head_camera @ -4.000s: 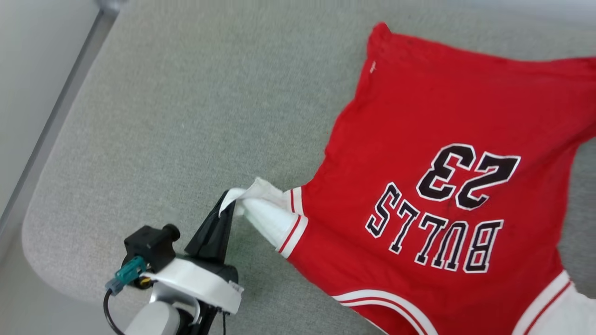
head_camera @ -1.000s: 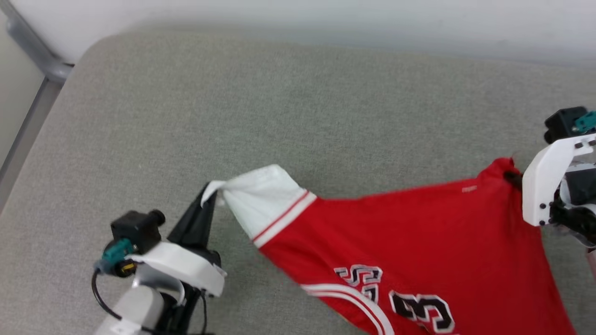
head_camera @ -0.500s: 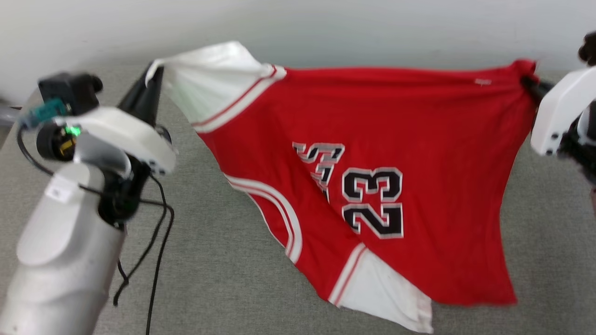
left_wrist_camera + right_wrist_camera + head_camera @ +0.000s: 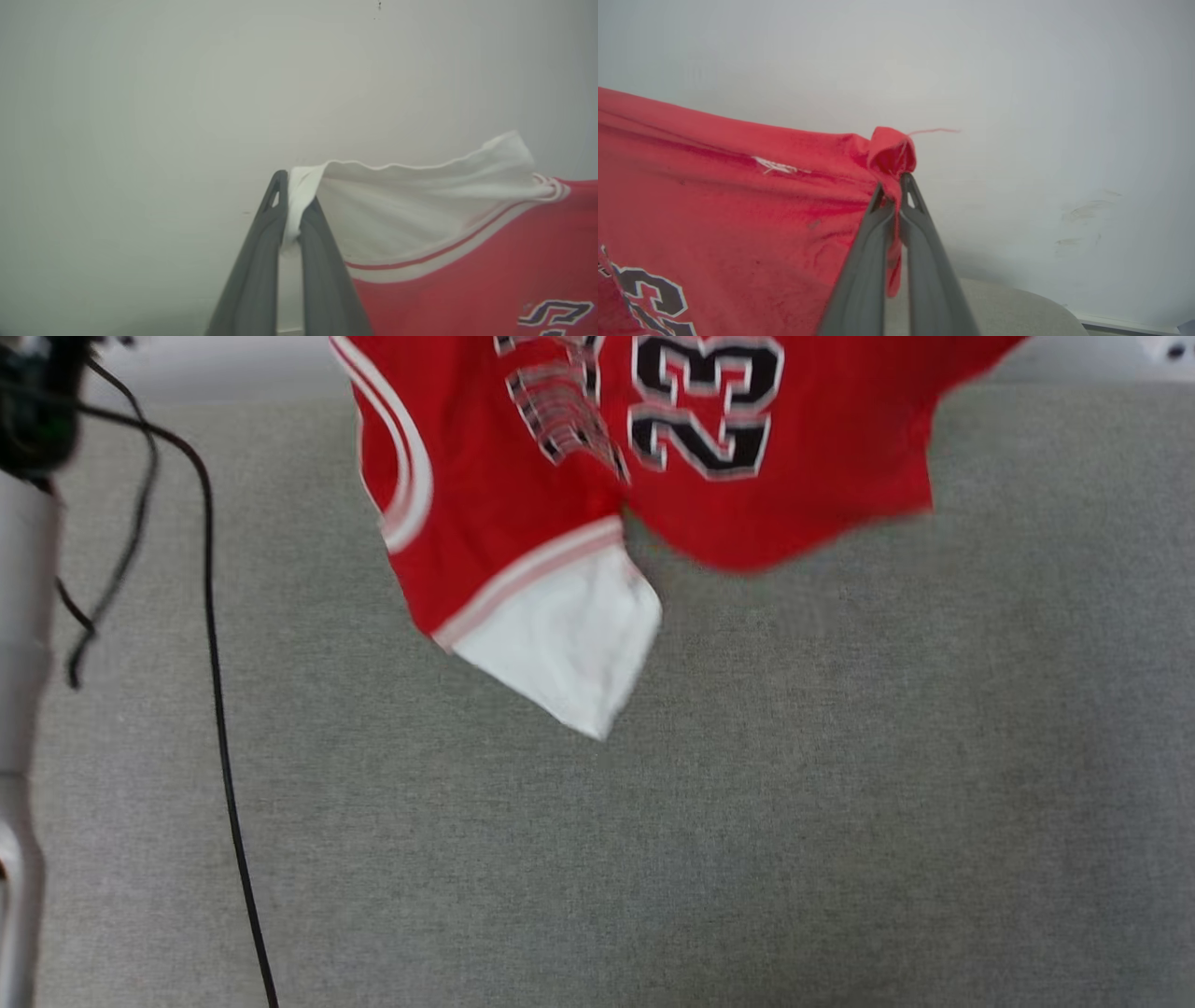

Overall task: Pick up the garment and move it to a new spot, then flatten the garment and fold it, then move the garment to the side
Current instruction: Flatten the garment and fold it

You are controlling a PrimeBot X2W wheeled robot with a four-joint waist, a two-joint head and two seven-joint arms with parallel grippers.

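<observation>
The garment [image 4: 523, 513], a red jersey with a black 23 and a white sleeve hanging lowest, dangles from the top of the head view above the grey cushion [image 4: 747, 821]. In the left wrist view my left gripper [image 4: 293, 196] is shut on the edge of a white sleeve [image 4: 420, 205], with the red body [image 4: 490, 298] stretching off to the right. My right gripper [image 4: 896, 186] is shut on a bunched red corner of the garment [image 4: 738, 196], held up against a pale wall. My left forearm [image 4: 19, 616] stands at the head view's left edge.
Black cables [image 4: 210, 644] hang from my left arm down across the cushion. A pale wall [image 4: 187, 116] rises behind the cushion. The cushion's rounded corner [image 4: 1017, 308] appears low in the right wrist view.
Both grippers have lifted the garment high off the cushion, out past the top of the head view. The garment now hangs stretched between them, with its lower sleeve swinging free.
</observation>
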